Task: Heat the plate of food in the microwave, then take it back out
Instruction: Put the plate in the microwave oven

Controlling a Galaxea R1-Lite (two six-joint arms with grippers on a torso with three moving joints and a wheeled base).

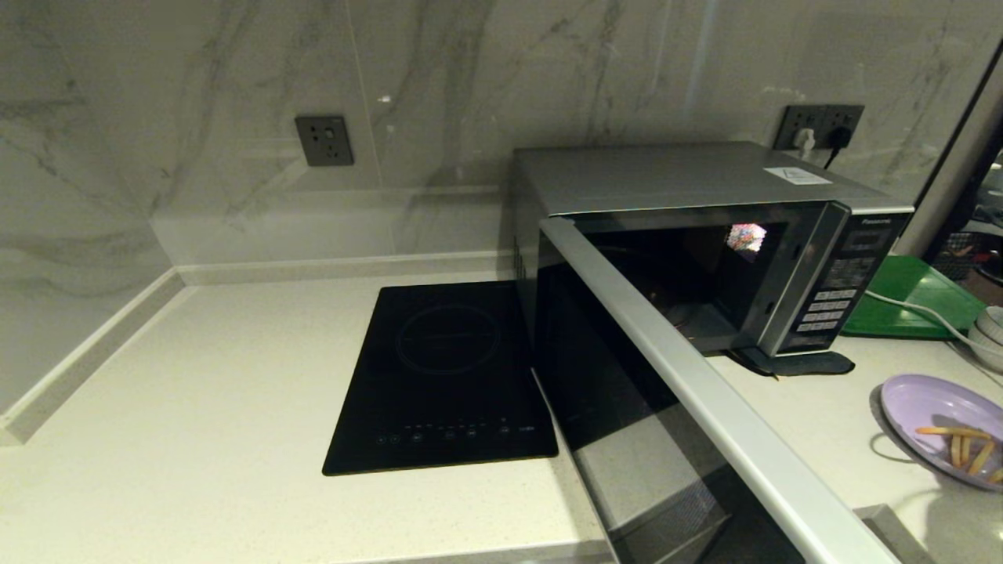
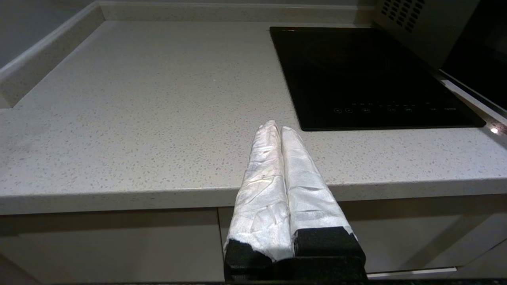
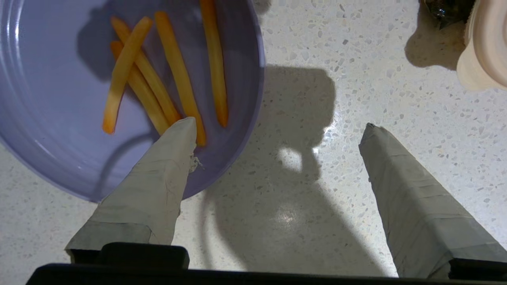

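Right end effector (image 3: pixel 277 126) hangs spread over the speckled pale surface (image 3: pixel 356 59), one finger above the round lavender plate of orange-yellow fries (image 3: pixel 59 99), the other outside its rim; nothing gripped. Plate sits right of the open silver-grey microwave (image 1: pixel 674 180). Risk: a shallow rim pinch tips the fries out. Left end effector (image 2: pixel 281 128), pressed together, idles off the surface's edge. Microwave's cavity is dark, contents unreadable.

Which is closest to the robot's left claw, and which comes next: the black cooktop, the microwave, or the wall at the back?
Going by the left wrist view, from the shut left claw:
1. Induction cooktop, flat on the counter just ahead, toward the microwave's side.
2. Microwave, past the cooktop's far corner.
3. Back wall's raised edge, at the counter's far end.
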